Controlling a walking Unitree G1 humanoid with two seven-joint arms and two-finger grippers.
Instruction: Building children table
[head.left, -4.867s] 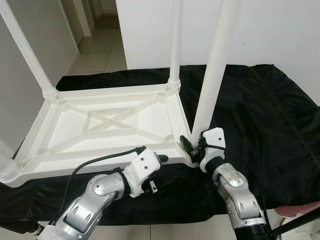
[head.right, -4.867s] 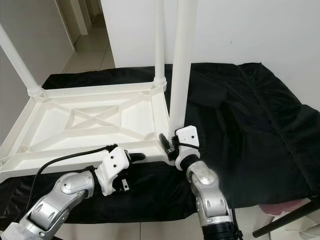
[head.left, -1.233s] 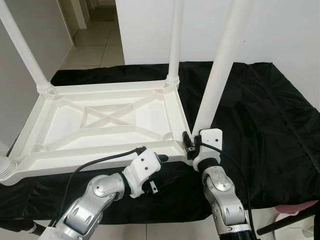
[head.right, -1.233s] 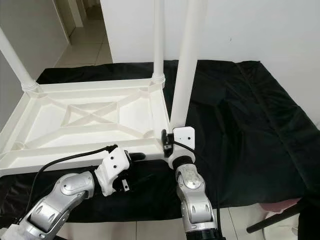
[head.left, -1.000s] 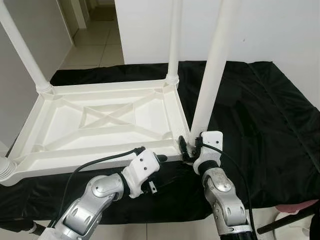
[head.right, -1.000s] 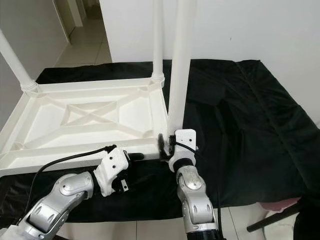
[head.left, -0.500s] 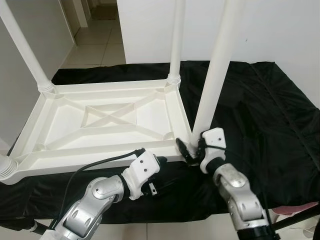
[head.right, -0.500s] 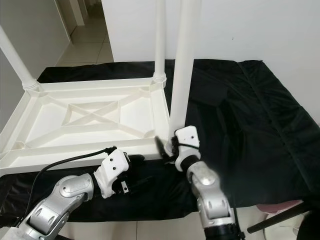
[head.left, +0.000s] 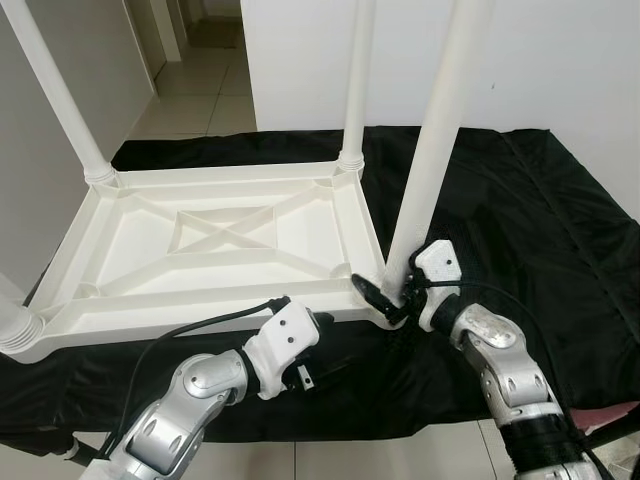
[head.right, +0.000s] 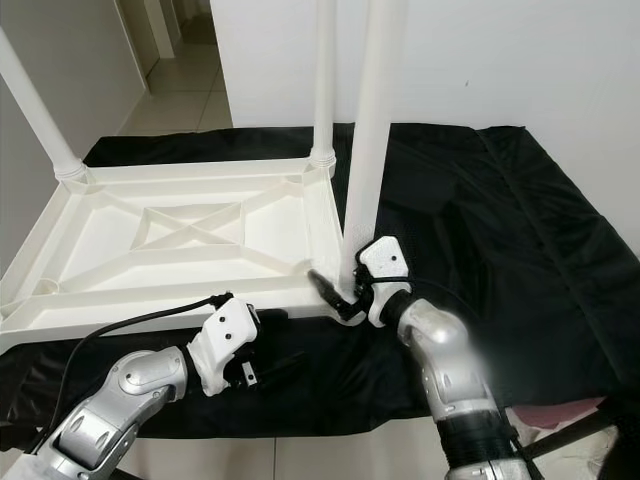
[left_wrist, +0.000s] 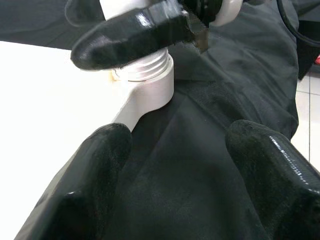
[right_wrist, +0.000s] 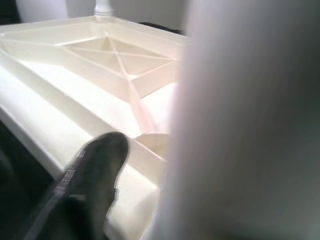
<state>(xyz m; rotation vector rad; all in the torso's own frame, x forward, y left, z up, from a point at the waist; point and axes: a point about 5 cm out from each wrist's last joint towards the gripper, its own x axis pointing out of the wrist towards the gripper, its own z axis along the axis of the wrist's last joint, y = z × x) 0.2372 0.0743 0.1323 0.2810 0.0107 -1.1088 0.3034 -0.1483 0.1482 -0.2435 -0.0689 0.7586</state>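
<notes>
The right pincer is open around the base of the near white table leg at the corner socket of the upturned white children's table top, while the left pincer, fingers wide, rests on the black cloth just beside that corner.

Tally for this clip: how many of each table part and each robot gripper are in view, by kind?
White tabletop, upside down on the black cloth: 1
White table legs: 4 (far left, far right, near right, near left)
Grippers: 2 (left gripper, right gripper)
Total: 7
</notes>
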